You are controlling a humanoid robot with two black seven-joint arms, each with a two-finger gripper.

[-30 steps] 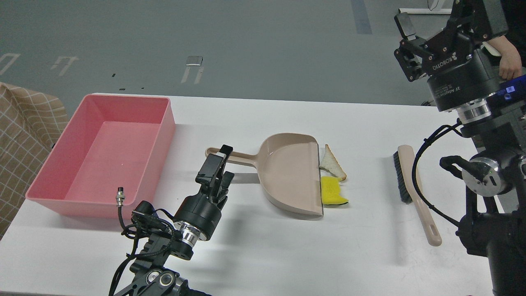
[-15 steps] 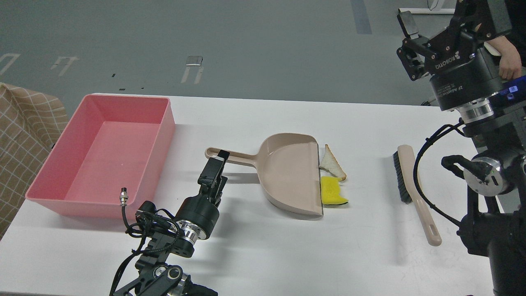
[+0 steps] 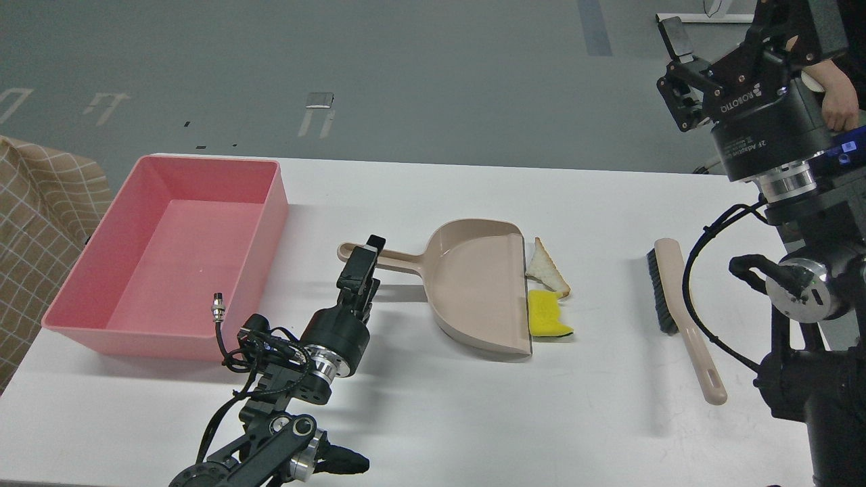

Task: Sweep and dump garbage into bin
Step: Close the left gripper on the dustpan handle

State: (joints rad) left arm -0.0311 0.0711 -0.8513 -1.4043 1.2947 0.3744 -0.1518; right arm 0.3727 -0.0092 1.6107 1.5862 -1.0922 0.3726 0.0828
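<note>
The right pincer (image 3: pixel 683 74) carries white lettering on its black body: "ROBOTIQ" near the fingers and, lower on the round housing, a line beginning "2F Adaptive", the rest too small to read.

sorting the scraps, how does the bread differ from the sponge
The bread is a white triangular half-slice with brown crust; the sponge is a yellow notched block with green backing. The bread lies farther from the robot, the sponge nearer. Both rest on the table beside the dustpan lip.
</note>
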